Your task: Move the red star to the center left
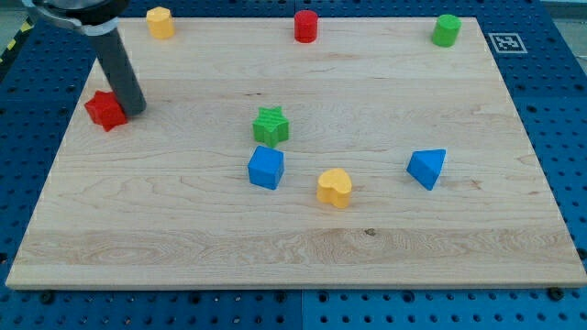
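Worktop (183, 247): pale wooden board on a blue perforated base (559, 110); a black-and-white marker tag (506, 42) sits off the board's top right corner.

Item 1, red star (105, 110): at the view's left edge of the board, somewhat above mid-height.

Item 2, my tip (135, 110): lower end of the dark rod, which slants down from the view's top left. It stands just right of the red star, touching it or nearly so; I cannot tell which. This end effector is a plain rod with nothing to spread or press together, and it grips nothing.

Item 3, green star (271, 125): near the board's centre.

Item 4, blue cube (266, 168): just below the green star.

Item 5, yellow heart (335, 187): right of and slightly below the blue cube.

Item 6, blue triangular block (427, 168): right of centre, well apart from the heart.

Item 7, yellow block (160, 22): top edge, left part; shape roughly hexagonal.

Item 8, red cylinder (305, 26): top edge, middle.

Item 9, green block (447, 29): top edge, right part; exact shape unclear.
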Controlling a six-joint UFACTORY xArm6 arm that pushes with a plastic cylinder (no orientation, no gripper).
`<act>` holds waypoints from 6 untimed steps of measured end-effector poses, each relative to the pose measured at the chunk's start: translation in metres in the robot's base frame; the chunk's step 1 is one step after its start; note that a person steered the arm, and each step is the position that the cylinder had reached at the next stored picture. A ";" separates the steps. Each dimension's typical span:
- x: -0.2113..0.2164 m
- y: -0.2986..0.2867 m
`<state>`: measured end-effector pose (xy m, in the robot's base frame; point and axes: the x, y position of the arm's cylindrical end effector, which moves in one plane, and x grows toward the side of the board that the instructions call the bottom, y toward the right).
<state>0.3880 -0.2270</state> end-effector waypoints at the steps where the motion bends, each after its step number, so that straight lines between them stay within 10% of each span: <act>1: -0.004 -0.003; 6: -0.038 0.034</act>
